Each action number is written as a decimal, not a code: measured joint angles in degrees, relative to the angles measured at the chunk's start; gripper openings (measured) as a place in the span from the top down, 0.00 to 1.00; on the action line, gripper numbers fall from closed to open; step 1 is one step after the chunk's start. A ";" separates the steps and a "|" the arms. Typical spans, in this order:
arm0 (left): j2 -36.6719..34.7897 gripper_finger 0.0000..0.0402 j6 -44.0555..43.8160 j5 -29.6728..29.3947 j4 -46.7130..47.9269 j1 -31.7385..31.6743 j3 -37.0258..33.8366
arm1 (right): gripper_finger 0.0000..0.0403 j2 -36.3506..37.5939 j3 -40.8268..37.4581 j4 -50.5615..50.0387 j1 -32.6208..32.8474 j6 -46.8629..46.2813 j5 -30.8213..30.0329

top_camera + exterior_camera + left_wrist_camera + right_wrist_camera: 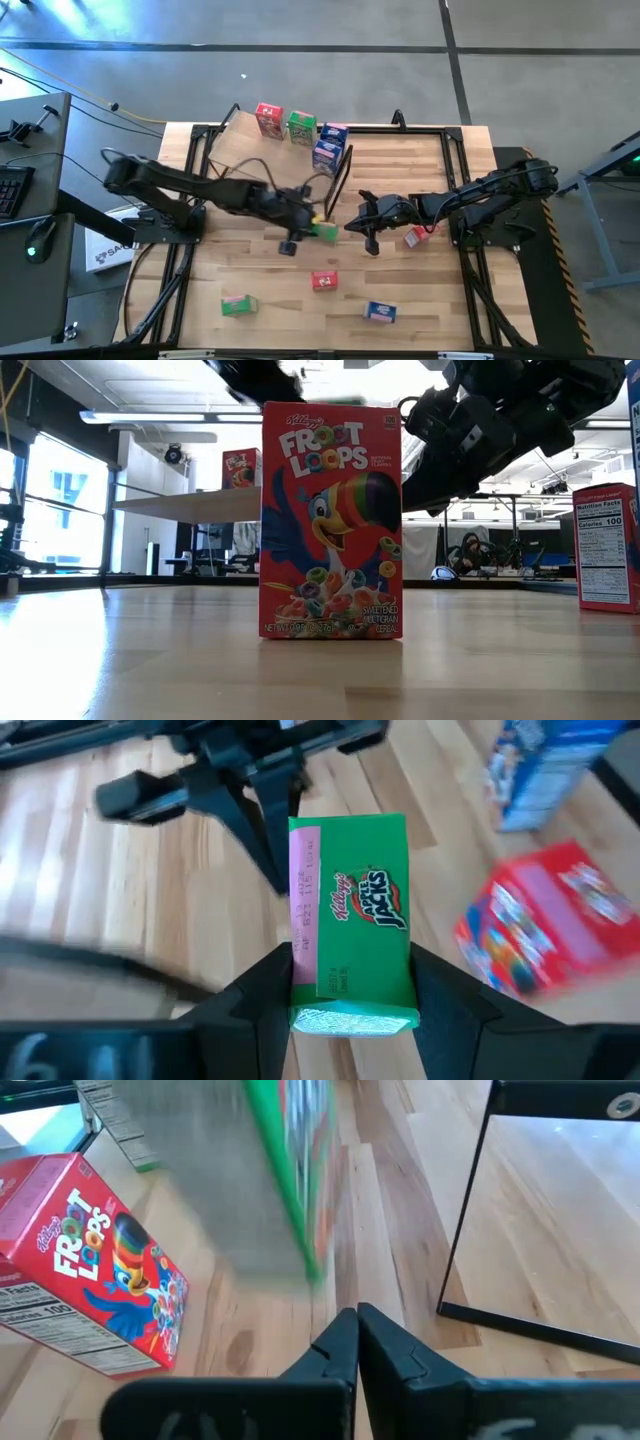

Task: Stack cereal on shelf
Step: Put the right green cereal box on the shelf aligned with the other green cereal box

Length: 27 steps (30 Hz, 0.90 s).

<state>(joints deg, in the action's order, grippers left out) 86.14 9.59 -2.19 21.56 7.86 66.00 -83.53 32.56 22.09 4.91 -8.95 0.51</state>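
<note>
Your left gripper (352, 1005) pinches a small green cardboard cereal box (352, 915) at mid-table, just beside the tilted plywood shelf (262, 150); your right gripper (357, 1342) rests pressed together nearby.

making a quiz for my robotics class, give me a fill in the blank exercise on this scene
1. The left gripper has its fingers on either side of a ____ cereal box.
2. The right gripper has its fingers ____.
3. On the shelf stand ____ boxes.
4. The box nearest the low camera is ____.

Missing words: green; shut; three; red
</note>
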 joint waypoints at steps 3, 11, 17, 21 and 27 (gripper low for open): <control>-6.11 0.63 -0.16 -0.10 5.89 0.04 0.00 | 1.00 0.00 0.00 -0.03 0.00 0.00 0.02; -21.38 0.63 4.53 -6.59 16.54 -3.92 0.00 | 1.00 0.02 -0.01 -0.11 0.00 0.02 0.46; -24.45 0.63 13.41 -4.38 16.33 -16.10 0.00 | 1.00 0.04 0.00 -0.04 0.00 0.02 0.48; -22.63 0.63 18.18 0.06 14.91 -24.57 0.00 | 1.00 0.04 -0.01 -0.03 0.00 0.00 0.63; -18.63 0.63 23.21 4.96 11.86 -31.38 0.00 | 1.00 0.04 0.00 0.00 0.00 -0.11 1.41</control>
<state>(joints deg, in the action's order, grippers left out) 67.50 32.80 2.76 33.42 -23.52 66.00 -83.48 32.55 22.09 4.91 -9.06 1.93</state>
